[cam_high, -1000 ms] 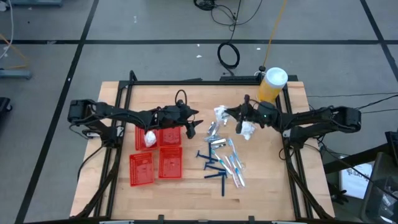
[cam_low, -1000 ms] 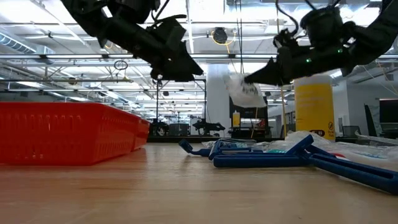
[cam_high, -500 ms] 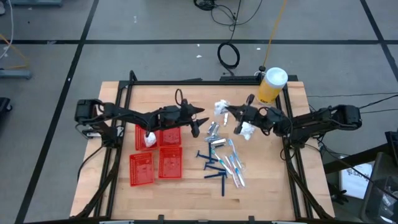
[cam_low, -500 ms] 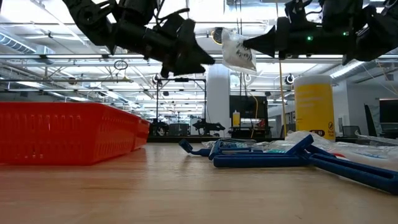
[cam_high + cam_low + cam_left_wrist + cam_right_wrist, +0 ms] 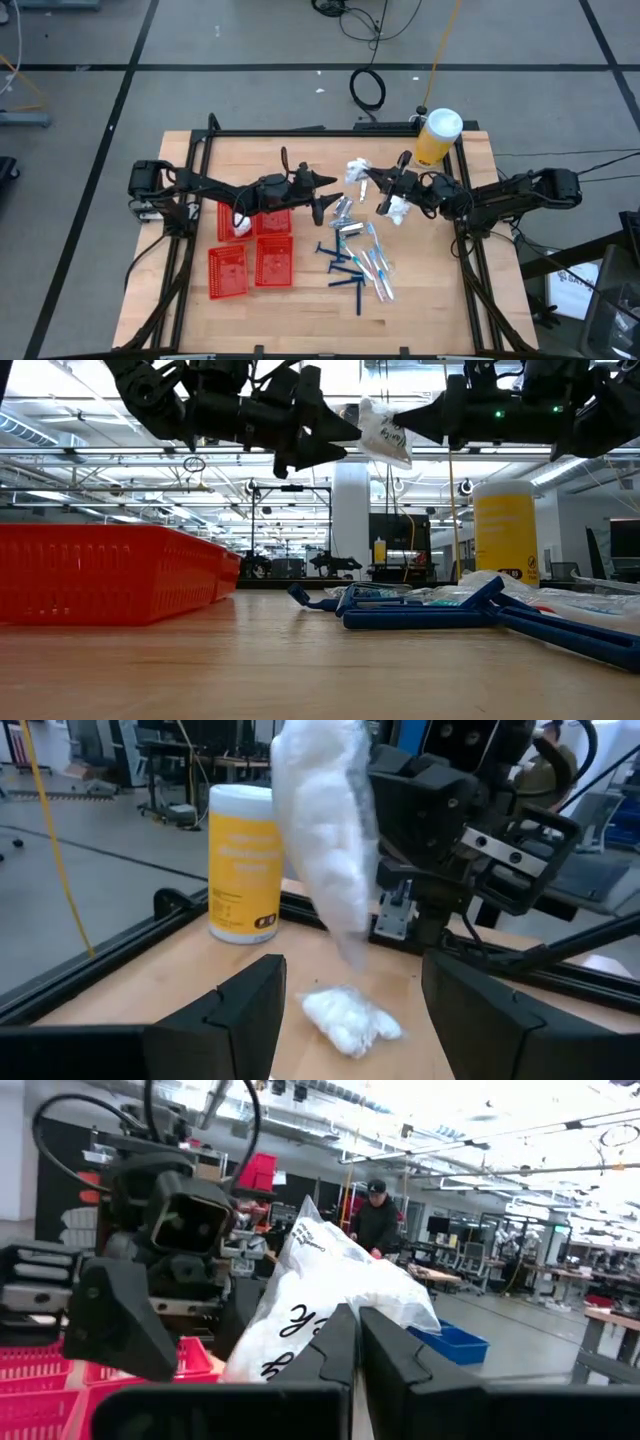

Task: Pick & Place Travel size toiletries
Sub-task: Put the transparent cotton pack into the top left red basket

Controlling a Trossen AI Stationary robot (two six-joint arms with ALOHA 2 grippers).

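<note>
Even, bright overhead light fills the hall; ceiling strip lamps (image 5: 300,455) blow out to white glare in the low and right wrist views. Shadows on the table (image 5: 300,310) are soft and faint. In the low view the near tabletop blurs. The white packet (image 5: 325,840) blurs slightly in the left wrist view.

My high view looks straight down on the desk (image 5: 300,310); my low one skims its top. Both wrist views face each other closely, sharing the raised white packet (image 5: 385,435).
</note>
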